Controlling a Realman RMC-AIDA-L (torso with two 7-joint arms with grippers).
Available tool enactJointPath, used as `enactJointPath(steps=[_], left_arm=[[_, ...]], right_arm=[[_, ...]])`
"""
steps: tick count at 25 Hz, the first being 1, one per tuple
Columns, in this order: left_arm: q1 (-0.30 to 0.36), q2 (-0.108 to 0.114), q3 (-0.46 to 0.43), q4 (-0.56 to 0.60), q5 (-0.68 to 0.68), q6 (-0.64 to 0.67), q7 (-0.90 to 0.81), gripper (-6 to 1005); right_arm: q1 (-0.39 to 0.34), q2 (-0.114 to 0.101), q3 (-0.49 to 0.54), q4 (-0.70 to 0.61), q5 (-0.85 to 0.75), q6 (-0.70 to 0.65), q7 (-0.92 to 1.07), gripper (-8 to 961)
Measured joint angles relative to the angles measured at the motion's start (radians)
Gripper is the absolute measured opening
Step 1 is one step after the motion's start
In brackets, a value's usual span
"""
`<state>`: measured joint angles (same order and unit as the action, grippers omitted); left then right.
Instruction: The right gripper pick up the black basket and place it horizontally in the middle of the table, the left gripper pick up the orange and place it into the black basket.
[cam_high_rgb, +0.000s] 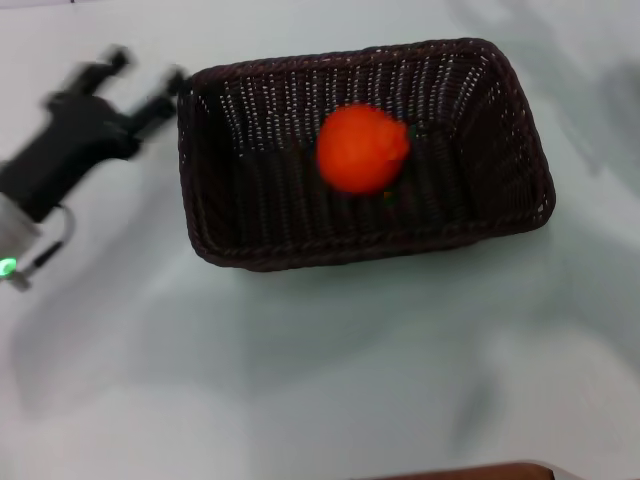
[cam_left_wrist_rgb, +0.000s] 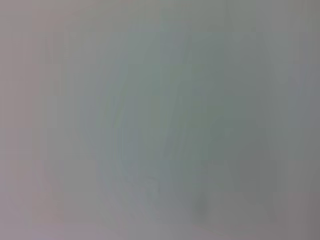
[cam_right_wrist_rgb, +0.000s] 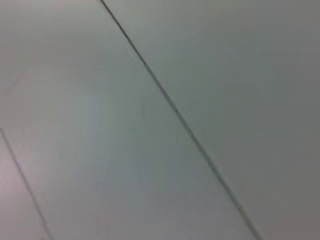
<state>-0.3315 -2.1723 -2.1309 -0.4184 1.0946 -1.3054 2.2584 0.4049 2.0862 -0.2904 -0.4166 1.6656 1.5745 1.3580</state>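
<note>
The black basket (cam_high_rgb: 250, 240) lies lengthwise across the middle of the white table (cam_high_rgb: 300, 380) in the head view. The orange (cam_high_rgb: 362, 148) rests inside it, near its centre. My left gripper (cam_high_rgb: 145, 80) is open and empty, just left of the basket's left end, its fingertips near the rim. The right gripper is out of view. The left wrist view shows only plain pale surface. The right wrist view shows pale surface with thin dark lines across it.
A brown edge (cam_high_rgb: 470, 472) shows at the bottom of the head view. White table surface lies in front of and to the right of the basket.
</note>
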Motion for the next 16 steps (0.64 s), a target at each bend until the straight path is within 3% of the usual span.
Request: enactJointPath(steps=[3,4,6,11,16], left_arm=[[0.003,0.0,-0.116,0.109,-0.123,-0.01,0.146,660],[0.004,0.0,-0.158,0.144,-0.163,-0.016,0.184,734],[0.011,0.0,-0.234,0.195,-0.217,-0.032,0.243,883],[0.059,-0.001,-0.404,0.265,-0.299,-0.09,0.311,915],[0.106,0.003,-0.497,0.268,-0.305,-0.138,0.313,915]], right_arm=[[-0.009,0.003,0.076,0.146,0.049,0.022,-0.256,882],[-0.019,0.006,0.139,0.248,0.085,0.04,-0.424,882],[-0.027,0.008,0.173,0.296,0.099,0.05,-0.514,882],[-0.074,0.011,0.297,0.443,0.109,0.084,-0.854,882],[-0.103,0.009,0.304,0.453,0.107,0.078,-0.882,882]])
